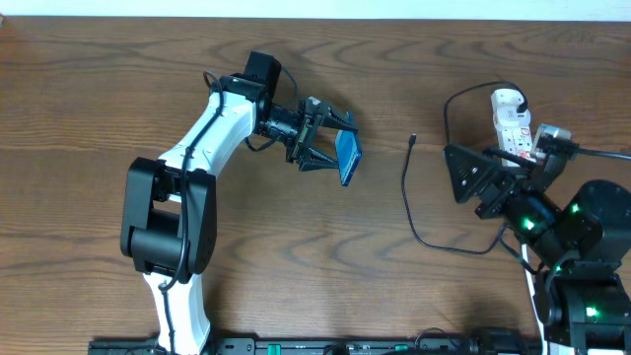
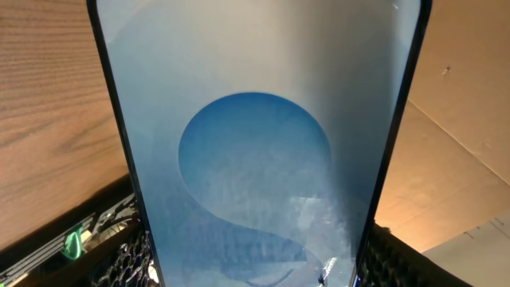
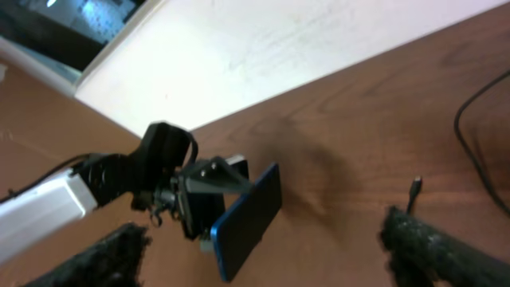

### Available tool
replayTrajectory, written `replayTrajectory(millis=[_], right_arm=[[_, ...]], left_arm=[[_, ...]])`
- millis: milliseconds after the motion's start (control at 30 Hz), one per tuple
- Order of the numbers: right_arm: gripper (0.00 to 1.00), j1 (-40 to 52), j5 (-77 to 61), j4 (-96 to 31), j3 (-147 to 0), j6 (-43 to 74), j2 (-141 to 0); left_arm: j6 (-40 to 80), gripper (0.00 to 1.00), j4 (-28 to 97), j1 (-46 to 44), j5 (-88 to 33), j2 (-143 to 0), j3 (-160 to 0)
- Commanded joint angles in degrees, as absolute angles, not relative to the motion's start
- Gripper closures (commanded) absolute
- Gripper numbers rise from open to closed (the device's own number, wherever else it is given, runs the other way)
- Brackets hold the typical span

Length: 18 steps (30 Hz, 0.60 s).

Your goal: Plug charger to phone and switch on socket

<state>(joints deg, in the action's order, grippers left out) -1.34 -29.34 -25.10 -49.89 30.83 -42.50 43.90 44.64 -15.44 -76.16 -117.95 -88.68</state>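
My left gripper (image 1: 330,144) is shut on the phone (image 1: 348,157) and holds it on edge above the table, near the middle. The phone's blue screen (image 2: 255,159) fills the left wrist view; in the right wrist view I see its dark back and blue edge (image 3: 249,219). The charger cable (image 1: 419,212) lies on the table, its connector tip (image 1: 412,139) right of the phone; the tip also shows in the right wrist view (image 3: 415,186). The white socket (image 1: 513,123) lies at the far right. My right gripper (image 1: 465,177) is open and empty, beside the cable.
The right arm with green lights fills the lower right corner. The left arm (image 1: 187,187) stretches from the front edge toward the middle. A white wall edge (image 3: 263,48) runs along the table's far side.
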Motion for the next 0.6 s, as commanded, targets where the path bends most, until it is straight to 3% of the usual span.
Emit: replayTrajectory(millis=[0,100,267,567], right_arm=[[0.14,-0.9,-27.6,-23.9,-51.7,31.6,-45.1],[0.15,2.9,-21.8,-27.6,-55.9,32.4,-50.2],[0.17,17.6,-2.7,-38.0,-66.8,35.4,-61.0],[0.20,37.6,11.9,-45.8,-75.1,45.3,-77.0]], left_arm=[[43.8,0.32,44.6,-15.3,-78.4,-116.0,-89.1],[43.8,0.32,44.0,-15.3,-78.4,-116.0,-89.1],[43.8,0.32,43.8,-15.3,-78.4,-116.0,-89.1],[43.8,0.31,43.7,-15.3,-78.4,-116.0,-89.1]])
